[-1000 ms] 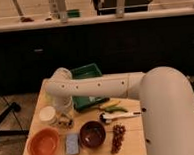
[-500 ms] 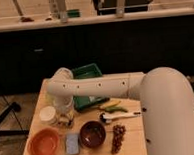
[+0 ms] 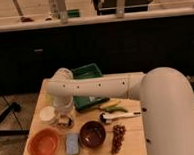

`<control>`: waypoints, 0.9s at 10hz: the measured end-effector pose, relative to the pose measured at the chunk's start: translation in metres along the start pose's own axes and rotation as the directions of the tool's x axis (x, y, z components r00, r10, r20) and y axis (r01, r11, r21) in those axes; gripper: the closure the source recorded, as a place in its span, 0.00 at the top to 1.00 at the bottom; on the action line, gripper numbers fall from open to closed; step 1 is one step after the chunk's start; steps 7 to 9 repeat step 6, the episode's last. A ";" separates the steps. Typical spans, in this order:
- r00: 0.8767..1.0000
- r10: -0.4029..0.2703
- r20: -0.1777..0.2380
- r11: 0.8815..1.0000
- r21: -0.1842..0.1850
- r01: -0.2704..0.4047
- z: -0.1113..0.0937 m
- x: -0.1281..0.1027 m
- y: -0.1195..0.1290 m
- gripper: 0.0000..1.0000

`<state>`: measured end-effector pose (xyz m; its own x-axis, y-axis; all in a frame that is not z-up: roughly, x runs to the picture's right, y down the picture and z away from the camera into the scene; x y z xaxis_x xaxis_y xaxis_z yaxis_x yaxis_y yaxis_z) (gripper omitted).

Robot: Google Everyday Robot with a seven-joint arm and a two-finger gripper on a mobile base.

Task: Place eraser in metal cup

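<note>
Hand (image 3: 65,120) hangs beside white round container (image 3: 47,113).

Wooden table (image 3: 135,148) holds an orange bowl (image 3: 43,144), blue sponge (image 3: 72,143), dark brown bowl (image 3: 92,134), grapes (image 3: 117,136), green tray (image 3: 89,85), white container (image 3: 47,114) — gripper (image 3: 66,119) hangs low beside that container.

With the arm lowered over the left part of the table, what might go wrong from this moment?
1. The pincer hangs low between the white round container and the dark brown bowl, so a sideways move may knock either.
2. The metal cup is not clearly visible under the pincer, so the drop may miss it.
3. The arm crosses above the green tray and might catch its rim.
</note>
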<state>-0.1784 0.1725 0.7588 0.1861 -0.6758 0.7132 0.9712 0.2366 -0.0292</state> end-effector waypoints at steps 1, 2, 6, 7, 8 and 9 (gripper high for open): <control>1.000 0.000 0.000 1.000 0.001 0.000 0.000 0.000 0.000 0.80; 1.000 0.000 -0.001 1.000 0.001 0.000 -0.001 0.000 0.000 0.80; 1.000 0.012 0.020 0.999 0.043 -0.013 -0.007 0.013 0.007 0.80; 1.000 0.012 0.020 0.999 0.043 -0.013 -0.007 0.013 0.007 0.80; 1.000 0.012 0.020 0.999 0.043 -0.013 -0.007 0.013 0.007 0.80; 1.000 0.012 0.020 0.999 0.043 -0.013 -0.007 0.013 0.007 0.80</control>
